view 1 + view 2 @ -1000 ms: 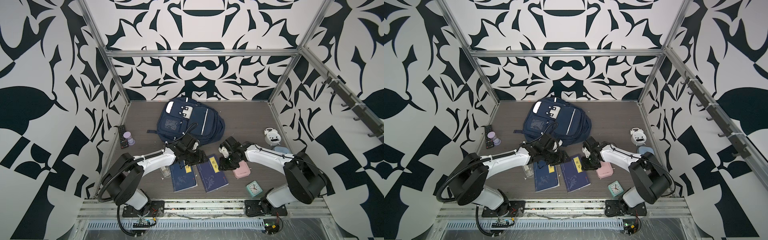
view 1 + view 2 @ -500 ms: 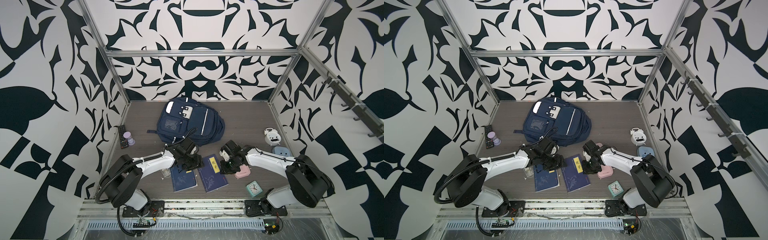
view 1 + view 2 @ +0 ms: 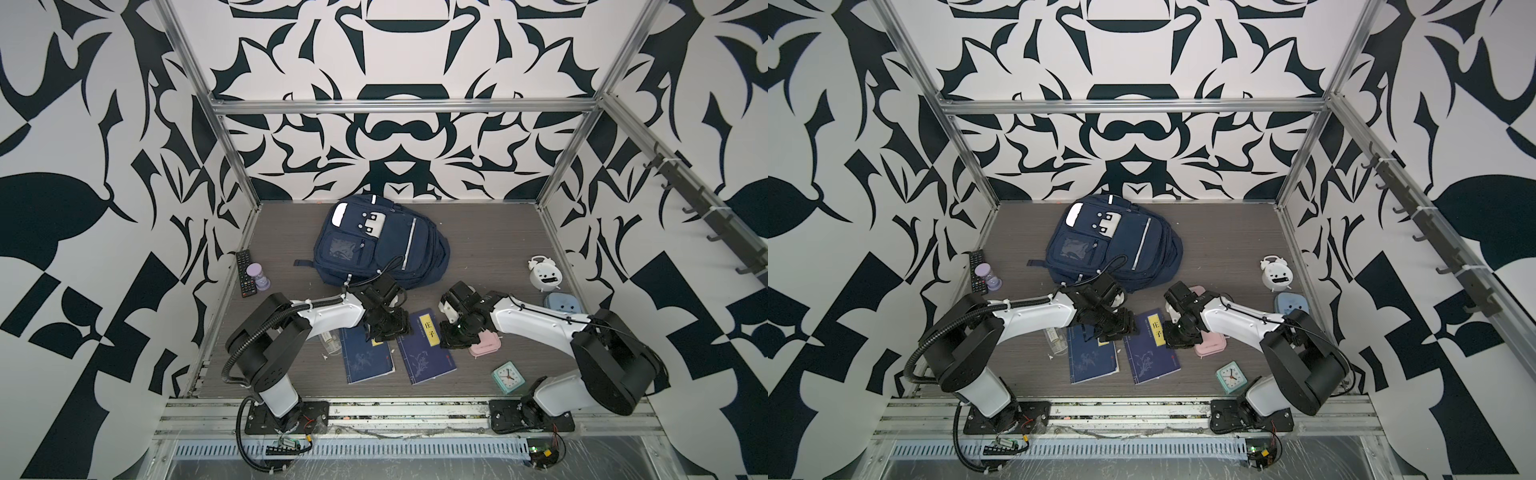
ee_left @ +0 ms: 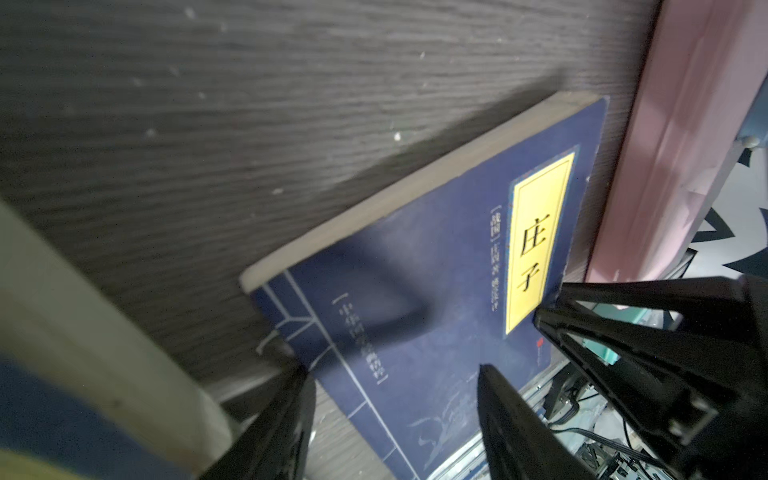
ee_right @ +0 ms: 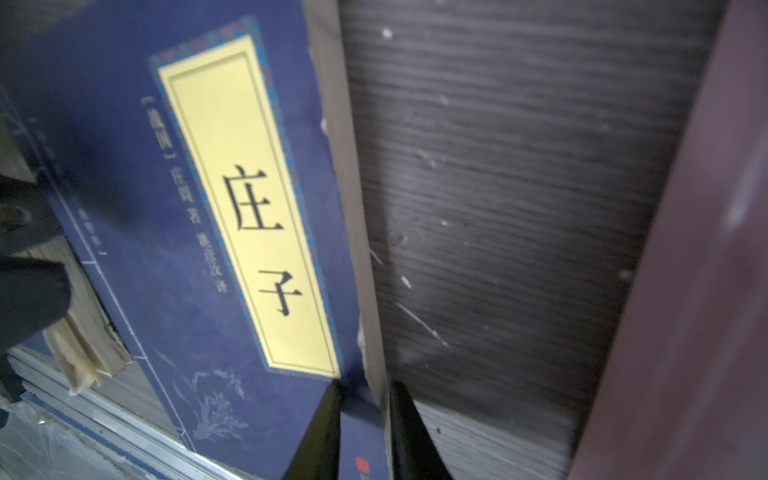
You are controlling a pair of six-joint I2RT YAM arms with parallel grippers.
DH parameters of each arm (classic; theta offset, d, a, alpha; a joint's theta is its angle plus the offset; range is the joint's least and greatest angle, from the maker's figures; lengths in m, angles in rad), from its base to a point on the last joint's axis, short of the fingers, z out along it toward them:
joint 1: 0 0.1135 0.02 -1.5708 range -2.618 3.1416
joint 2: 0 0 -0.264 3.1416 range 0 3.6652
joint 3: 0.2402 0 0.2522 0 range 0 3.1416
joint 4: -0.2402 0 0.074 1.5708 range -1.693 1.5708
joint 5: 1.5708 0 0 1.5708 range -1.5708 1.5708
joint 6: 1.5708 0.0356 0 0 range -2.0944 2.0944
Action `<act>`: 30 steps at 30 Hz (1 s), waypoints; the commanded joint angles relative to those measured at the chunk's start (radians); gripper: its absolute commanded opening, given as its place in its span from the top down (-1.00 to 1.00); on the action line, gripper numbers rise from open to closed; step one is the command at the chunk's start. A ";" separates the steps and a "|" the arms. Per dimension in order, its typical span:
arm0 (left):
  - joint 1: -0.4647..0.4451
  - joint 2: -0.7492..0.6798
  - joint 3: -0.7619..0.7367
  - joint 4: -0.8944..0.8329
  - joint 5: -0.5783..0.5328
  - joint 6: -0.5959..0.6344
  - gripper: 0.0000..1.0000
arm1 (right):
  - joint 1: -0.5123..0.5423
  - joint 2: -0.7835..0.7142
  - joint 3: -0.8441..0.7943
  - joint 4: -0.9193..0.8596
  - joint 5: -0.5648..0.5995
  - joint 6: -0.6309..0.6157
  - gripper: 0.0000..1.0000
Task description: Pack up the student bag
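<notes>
Right gripper [image 5: 363,386] seemingly pinches the yellow-labelled book [image 3: 424,353] at its edge as left gripper [image 4: 390,369] gapes alongside, pink case [image 3: 490,345] crowding, student bag [image 3: 374,245] behind.

Dark grey wood-grain table [image 3: 490,232]. At the back lies a large navy-blue fabric backpack [image 3: 374,245]. By the left edge are a black remote control [image 3: 244,274] and a lilac hourglass [image 3: 262,277]. Side by side near the front are a small clear bottle [image 3: 330,343], a dark blue book [image 3: 365,361] and a dark blue paperback book with yellow title label [image 3: 424,353]. On the right are a pink flat case [image 3: 486,345], a mint square clock [image 3: 508,376], a white alarm clock [image 3: 543,274] and a pale blue box [image 3: 562,302].
</notes>
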State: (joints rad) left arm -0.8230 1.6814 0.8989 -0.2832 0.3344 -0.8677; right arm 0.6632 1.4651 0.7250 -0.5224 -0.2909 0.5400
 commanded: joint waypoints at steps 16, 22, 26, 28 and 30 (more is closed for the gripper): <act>0.022 0.094 -0.031 0.145 0.102 0.036 -0.30 | 0.042 0.014 -0.039 0.106 0.019 0.099 0.43; 0.019 0.077 -0.078 0.263 0.198 0.061 -0.18 | 0.043 0.058 -0.040 0.131 0.010 0.102 0.44; 0.016 0.051 -0.072 0.320 0.235 0.067 0.07 | 0.042 0.065 -0.035 0.131 0.016 0.094 0.44; 0.016 0.044 -0.067 0.335 0.246 0.067 0.18 | 0.042 0.061 -0.035 0.132 0.017 0.090 0.44; 0.016 0.045 -0.061 0.338 0.257 0.068 0.31 | 0.042 0.057 -0.031 0.131 0.018 0.088 0.43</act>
State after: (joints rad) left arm -0.7933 1.7355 0.8307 -0.0032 0.5213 -0.8066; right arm 0.6914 1.4750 0.7113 -0.4690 -0.2981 0.6331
